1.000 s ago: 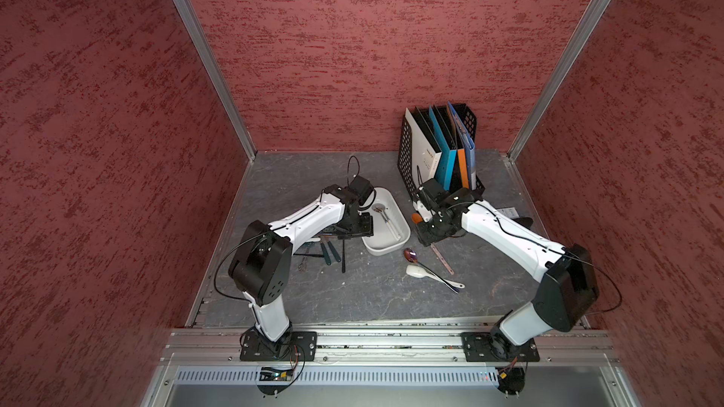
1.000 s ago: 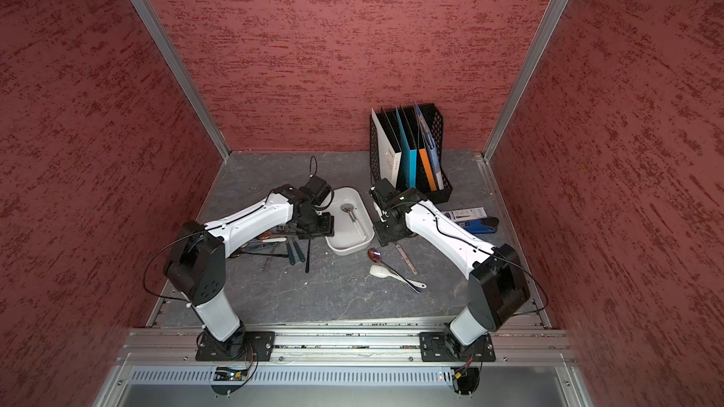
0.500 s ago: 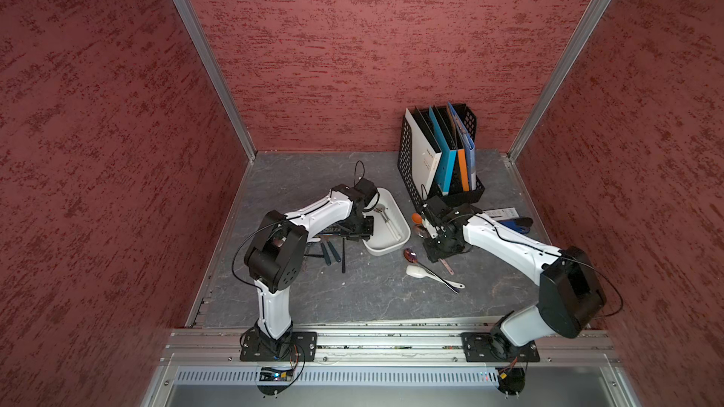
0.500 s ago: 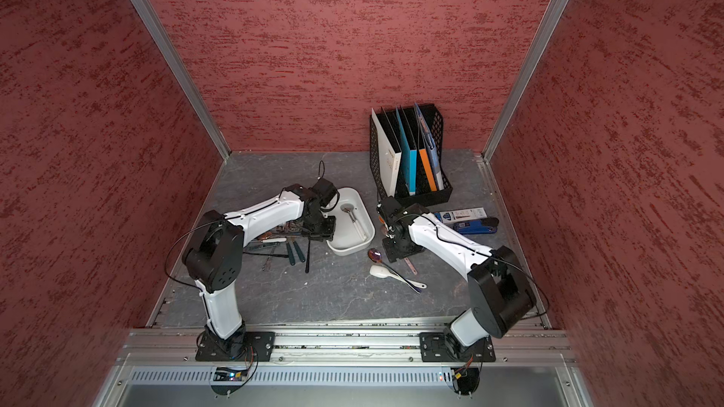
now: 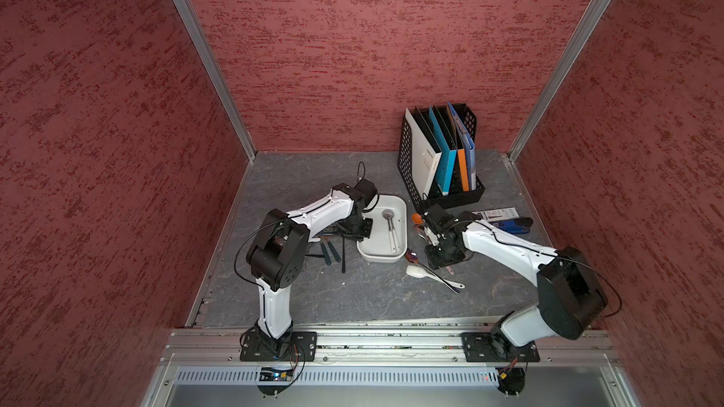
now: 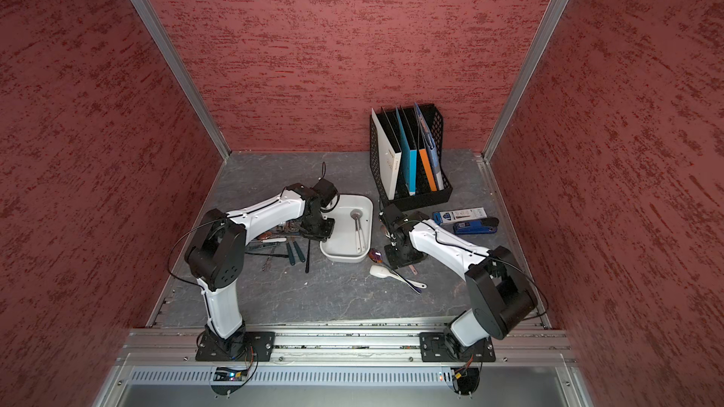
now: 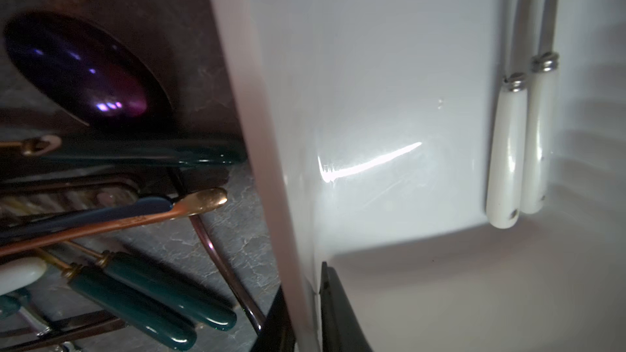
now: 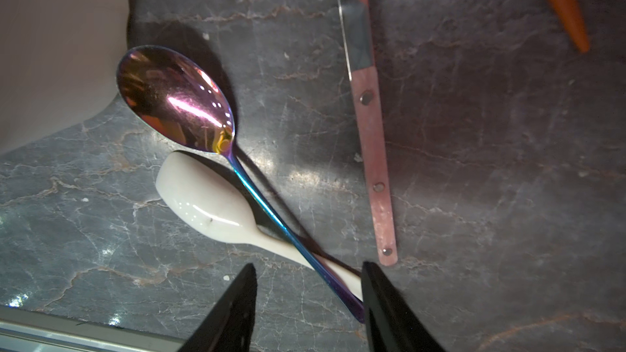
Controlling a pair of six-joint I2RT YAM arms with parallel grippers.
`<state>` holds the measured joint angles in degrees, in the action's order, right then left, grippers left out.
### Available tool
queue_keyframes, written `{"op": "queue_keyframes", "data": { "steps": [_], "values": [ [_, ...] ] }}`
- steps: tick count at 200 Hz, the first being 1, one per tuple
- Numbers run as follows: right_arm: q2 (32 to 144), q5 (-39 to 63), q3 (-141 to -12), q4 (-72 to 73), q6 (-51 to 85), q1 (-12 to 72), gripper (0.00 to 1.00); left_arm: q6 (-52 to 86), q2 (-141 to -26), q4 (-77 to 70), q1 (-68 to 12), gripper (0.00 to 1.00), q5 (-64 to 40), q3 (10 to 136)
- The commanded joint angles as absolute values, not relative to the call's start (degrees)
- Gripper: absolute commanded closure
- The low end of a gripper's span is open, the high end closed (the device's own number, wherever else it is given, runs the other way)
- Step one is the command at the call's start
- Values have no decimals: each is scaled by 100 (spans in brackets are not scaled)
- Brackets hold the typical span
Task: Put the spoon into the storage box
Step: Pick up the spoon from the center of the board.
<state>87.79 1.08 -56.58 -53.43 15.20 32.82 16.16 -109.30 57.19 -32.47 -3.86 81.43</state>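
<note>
Your left hand (image 7: 303, 279) pinched on the storage box (image 5: 374, 246) wall, your right hand (image 8: 309, 265) apart astride the iridescent spoon (image 8: 176, 106) handle, spoon on tabletop (image 8: 474, 164) beside box, crossing white spoon (image 8: 206, 198), pink-handled knife (image 8: 372, 150) alongside.

A robot test cell, lab-style: red textured wall panels (image 5: 352, 52) framed by aluminium posts (image 5: 203, 56), left arm (image 5: 321, 209) and right arm (image 5: 505, 248) bolted to an aluminium rail (image 5: 391, 340) along the frame's lower edge, over a grey stone-look tabletop (image 5: 352, 295).
</note>
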Motion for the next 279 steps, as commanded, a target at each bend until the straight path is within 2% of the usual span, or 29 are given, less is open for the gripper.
{"op": "queue_keyframes", "data": {
  "steps": [1,13,41,80,161,248,279],
  "values": [
    [8918,193,-5627,-5109,1581,3261,49,1397,-10926,5797,-3164,80,-252,8115],
    [8993,186,-5647,-5096,1574,3261,50,1436,-10852,5733,-3140,76,-260,8064],
    [8968,238,-5565,-5077,1617,3274,51,1544,-10594,5670,-3069,55,-281,8001],
    [9105,149,-5532,-5071,1626,3302,55,1643,-10140,5660,-2989,47,-312,7972],
    [9350,48,-5583,-5077,1749,3435,56,1802,-9170,5525,-2344,44,-586,7501],
    [9624,97,-5603,-4922,1863,3625,58,1837,-8884,5414,-2030,43,-716,7047],
    [9718,618,-5551,-4766,1783,3647,63,1819,-8886,5405,-2000,43,-737,7031]
  ]
}}
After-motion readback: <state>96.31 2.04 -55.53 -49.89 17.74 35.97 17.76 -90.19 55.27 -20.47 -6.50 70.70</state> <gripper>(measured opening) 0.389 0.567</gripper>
